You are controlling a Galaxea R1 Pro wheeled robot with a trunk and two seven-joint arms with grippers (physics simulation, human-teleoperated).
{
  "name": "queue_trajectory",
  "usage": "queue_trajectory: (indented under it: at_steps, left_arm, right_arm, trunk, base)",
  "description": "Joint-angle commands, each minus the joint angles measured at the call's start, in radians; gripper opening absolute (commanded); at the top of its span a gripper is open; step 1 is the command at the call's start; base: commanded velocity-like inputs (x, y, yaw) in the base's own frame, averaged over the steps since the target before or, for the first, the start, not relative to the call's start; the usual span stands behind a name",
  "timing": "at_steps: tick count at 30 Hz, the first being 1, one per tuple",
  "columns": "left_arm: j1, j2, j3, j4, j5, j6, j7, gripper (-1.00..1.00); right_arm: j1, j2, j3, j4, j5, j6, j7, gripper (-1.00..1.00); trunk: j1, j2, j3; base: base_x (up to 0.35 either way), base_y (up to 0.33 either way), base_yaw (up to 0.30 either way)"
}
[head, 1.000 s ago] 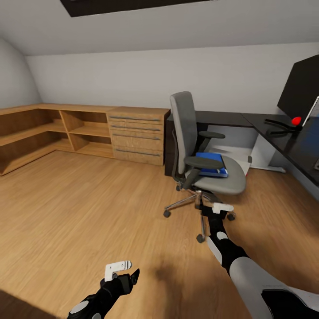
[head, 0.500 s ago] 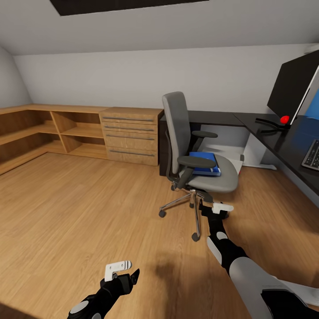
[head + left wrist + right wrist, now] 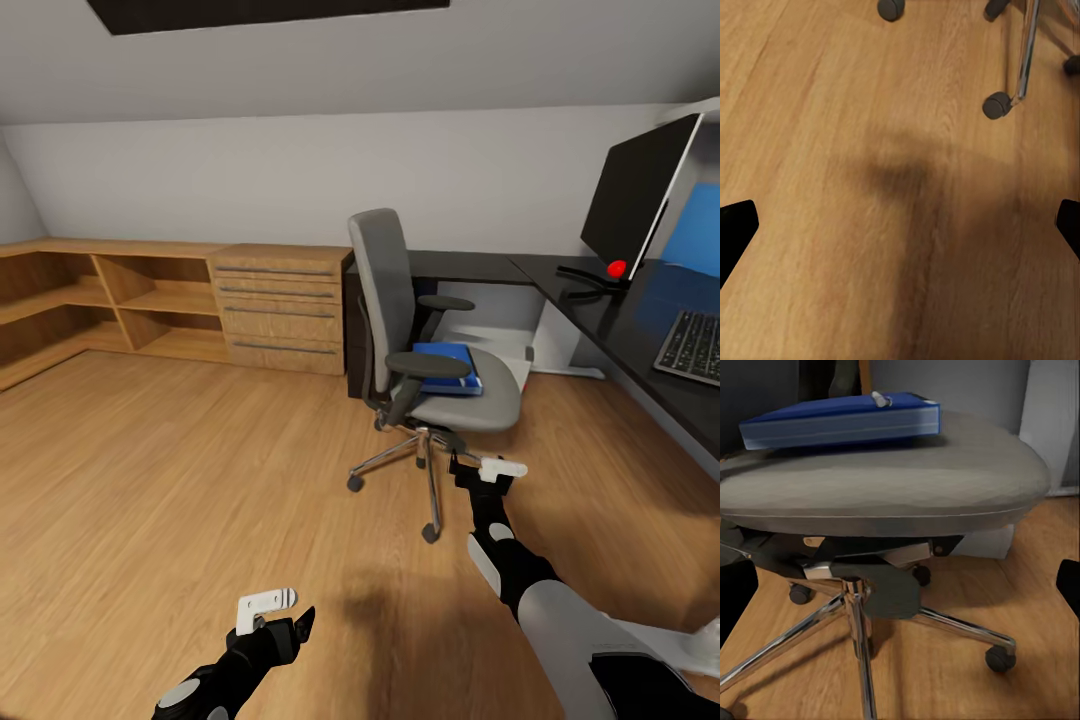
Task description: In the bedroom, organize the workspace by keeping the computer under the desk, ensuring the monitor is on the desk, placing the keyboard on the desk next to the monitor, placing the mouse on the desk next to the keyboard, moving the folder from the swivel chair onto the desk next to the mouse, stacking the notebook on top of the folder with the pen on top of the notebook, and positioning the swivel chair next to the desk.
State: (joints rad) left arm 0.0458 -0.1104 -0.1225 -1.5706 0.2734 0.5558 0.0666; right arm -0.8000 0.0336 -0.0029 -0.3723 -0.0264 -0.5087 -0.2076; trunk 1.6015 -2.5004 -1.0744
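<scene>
The grey swivel chair (image 3: 400, 300) stands on the wooden floor, out from the black desk (image 3: 590, 295). The blue folder (image 3: 446, 366) lies on its seat, close up in the right wrist view (image 3: 840, 421) with a small pale stick-like thing (image 3: 880, 398) on top. The black monitor (image 3: 635, 190) and the keyboard (image 3: 690, 345) are on the desk. My right gripper (image 3: 485, 478) is open, low before the chair's chrome base. My left gripper (image 3: 290, 625) hangs open over bare floor, fingertips (image 3: 735, 225) wide apart. Mouse and notebook are out of view.
A wooden dresser (image 3: 280, 305) and low open shelves (image 3: 120, 300) line the back wall at left. A light grey upright panel (image 3: 553, 335) stands under the desk; I cannot tell whether it is the computer. A red ball (image 3: 617, 268) sits by the monitor's foot.
The whole picture has shifted left, so the camera has turned right. The keyboard and more of the desk have come into view. Both arms hold the same pose.
</scene>
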Motion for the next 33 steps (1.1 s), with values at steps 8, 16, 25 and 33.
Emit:
queue_trajectory:
  at_steps: [8,16,25,33]
  left_arm:
    - [0.0,0.0,0.0,-0.002,0.01,0.004,0.007,1.0]
    - [0.0,0.0,0.0,-0.002,0.01,0.004,0.007,1.0]
    - [0.0,0.0,0.0,-0.002,0.012,0.004,0.007,1.0]
    - [0.0,0.001,0.001,-0.004,0.012,0.005,0.005,1.0]
  right_arm:
    - [-0.001,0.0,0.0,0.001,-0.003,-0.004,-0.001,1.0]
    - [-0.001,0.0,0.0,0.002,-0.003,-0.004,0.0,1.0]
    - [-0.001,0.002,0.001,0.003,-0.006,-0.002,0.0,1.0]
    - [-0.001,-0.013,-0.047,-0.056,-0.283,0.222,0.055,1.0]
  trunk:
    - [0.0,0.0,0.005]
    - [0.0,0.0,0.01]
    - [0.0,0.0,0.014]
    - [0.0,0.0,0.014]
  base:
    - [0.0,0.0,-0.232]
    - [0.0,0.0,-0.24]
    - [0.0,0.0,-0.166]
    - [0.0,0.0,-0.013]
